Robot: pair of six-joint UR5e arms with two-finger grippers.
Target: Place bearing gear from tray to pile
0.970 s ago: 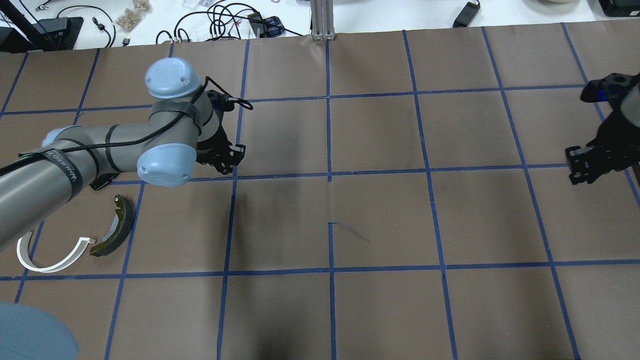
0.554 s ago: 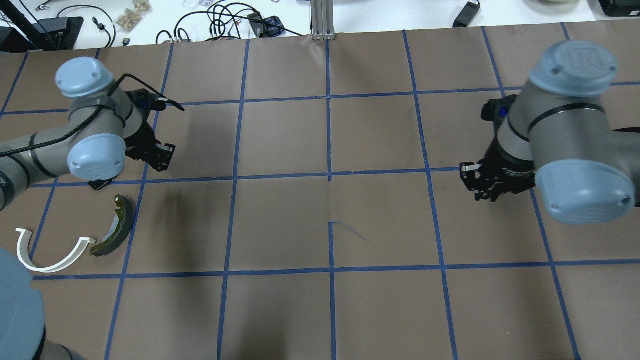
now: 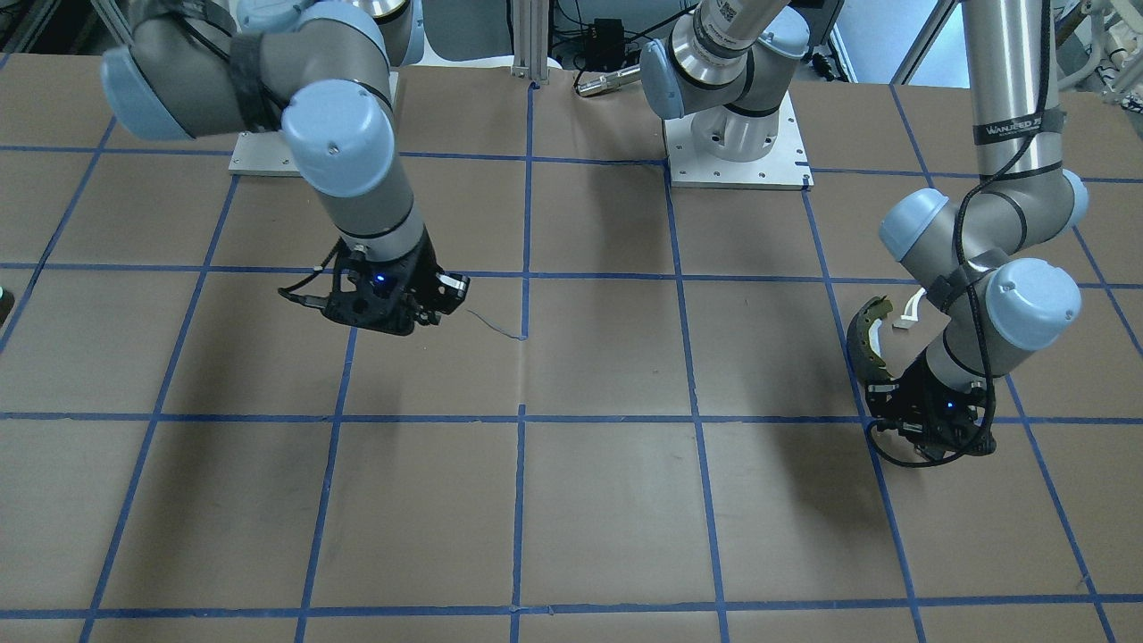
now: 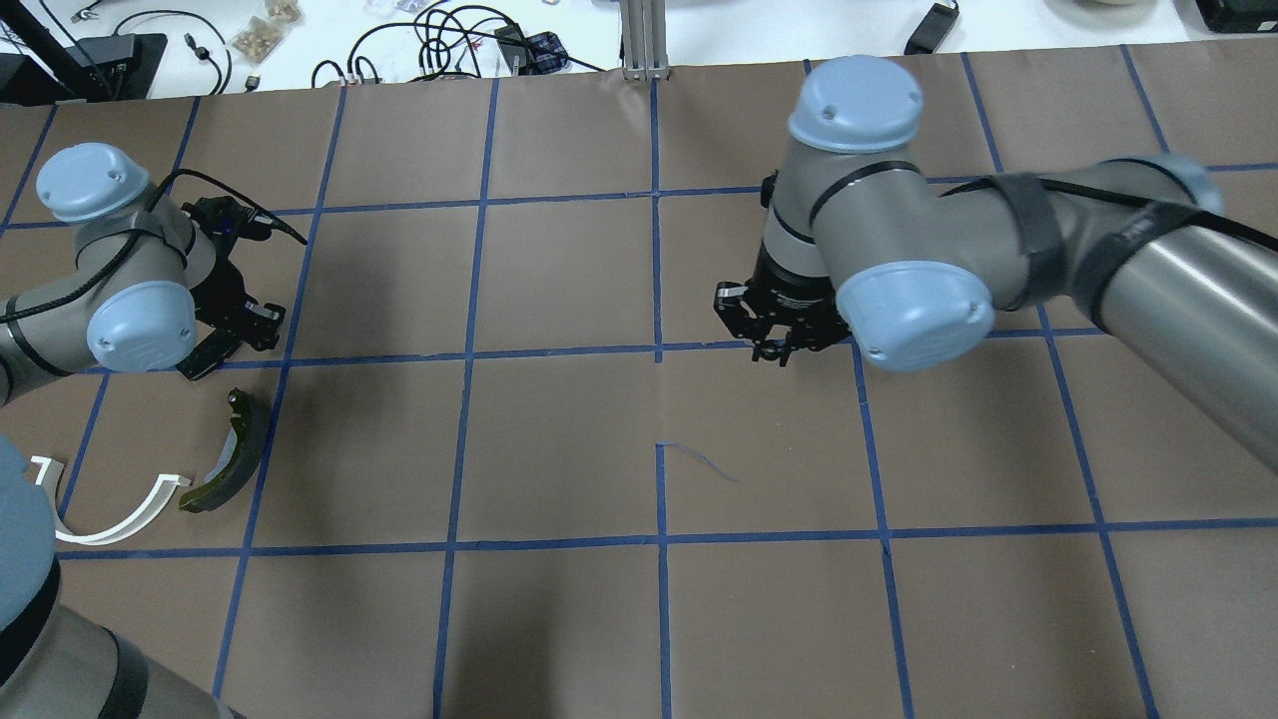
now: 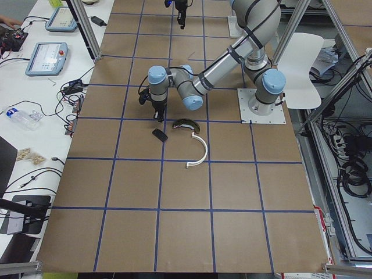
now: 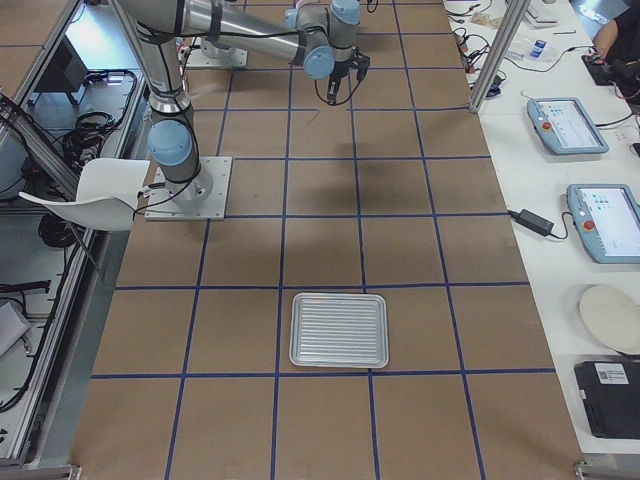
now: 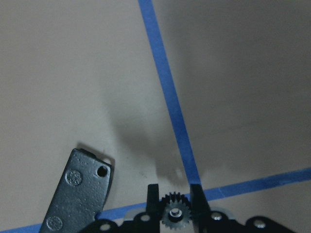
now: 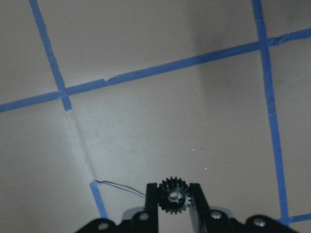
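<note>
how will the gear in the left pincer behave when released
The gear looks like solid metal: probably stiff, heavy for its size. Round, so it may roll if the left pincer drops it on edge.

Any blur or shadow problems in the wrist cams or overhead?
Left wrist: bearing gear sharp, soft shadow on the table beside the black pad. Right wrist: second gear sharp, top-right corner shaded. Overhead: right arm slightly smeared near its elbow, broad soft shadows low centre.

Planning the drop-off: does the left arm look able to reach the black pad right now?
Likely yes: the left gripper, shut on a gear, hovers close by the black pad, with only bare table between.
</note>
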